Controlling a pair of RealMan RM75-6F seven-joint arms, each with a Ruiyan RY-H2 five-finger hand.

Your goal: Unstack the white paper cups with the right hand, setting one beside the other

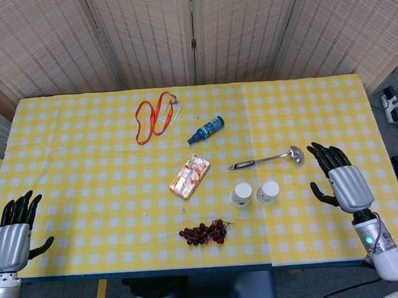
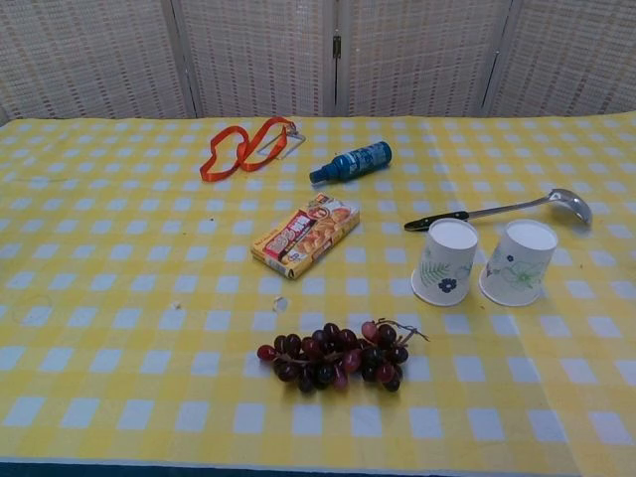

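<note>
Two cups, the left cup (image 1: 241, 194) and the right cup (image 1: 267, 192), are standing upside down just beside each other on the bench (image 1: 85, 163), near the ladle (image 1: 267, 160) and above the grapes (image 1: 204, 232). The right hand (image 1: 343, 184) is hovering apart from them, fingers spread, grasping nothing. The left hand (image 1: 13, 231) is hanging released at the bench's near corner.

Between the right robot hand (image 1: 344, 184) and the two paper cups (image 1: 254, 193) the desk (image 1: 65, 164) lies bare. Just behind the cups a ladle (image 1: 267, 160) blocks; in front lie grapes (image 1: 204, 232), to their left a snack box (image 1: 190, 176).
</note>
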